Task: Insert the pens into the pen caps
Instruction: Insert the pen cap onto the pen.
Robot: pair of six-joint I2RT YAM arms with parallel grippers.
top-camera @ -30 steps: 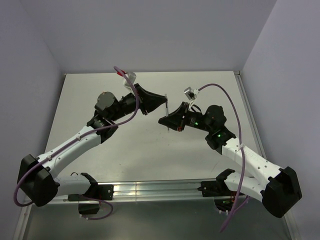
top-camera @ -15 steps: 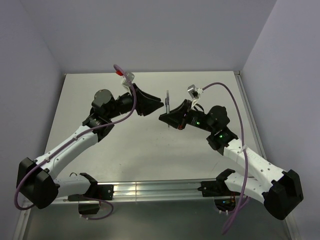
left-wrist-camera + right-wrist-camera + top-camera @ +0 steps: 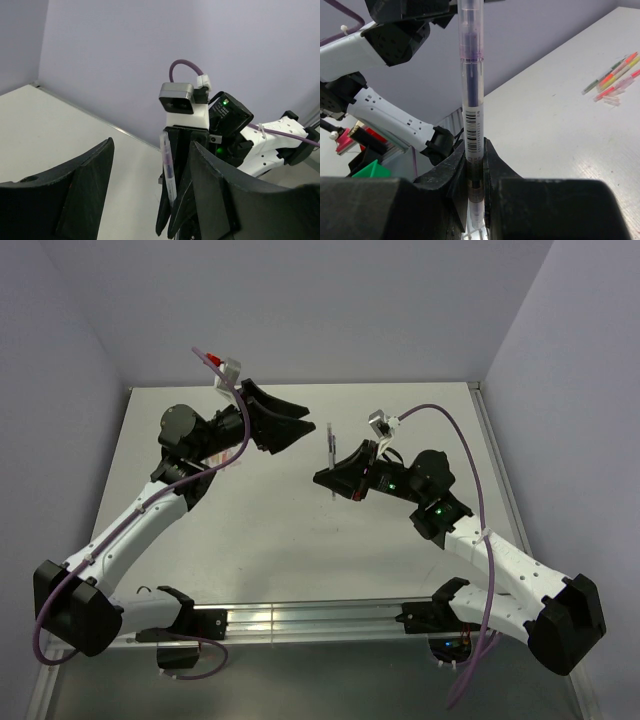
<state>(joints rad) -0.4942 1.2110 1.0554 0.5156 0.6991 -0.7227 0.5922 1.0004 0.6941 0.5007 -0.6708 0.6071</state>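
Note:
A thin clear pen [image 3: 471,100] with a dark violet core and a barcode label stands upright in my right gripper [image 3: 474,150], which is shut on its lower part. Its upper end is a clear sleeve with violet inside. From above, the pen [image 3: 328,445] rises out of the right gripper [image 3: 328,478] over the middle of the table. My left gripper [image 3: 295,430] hangs open up and to the left of it, touching nothing. In the left wrist view the pen [image 3: 168,170] shows between my wide-apart left fingers [image 3: 220,190]. Several coloured pens [image 3: 615,77] and a small clear pen cap [image 3: 611,100] lie far off on the table.
The grey table [image 3: 250,530] is walled on three sides. A metal rail [image 3: 300,620] carrying both arm bases runs along the near edge. The left arm's white link [image 3: 385,115] shows behind the held pen in the right wrist view.
My left gripper has opened wide, let go of the pen's top and drawn back up and to the left. The right gripper keeps the pen, almost still.

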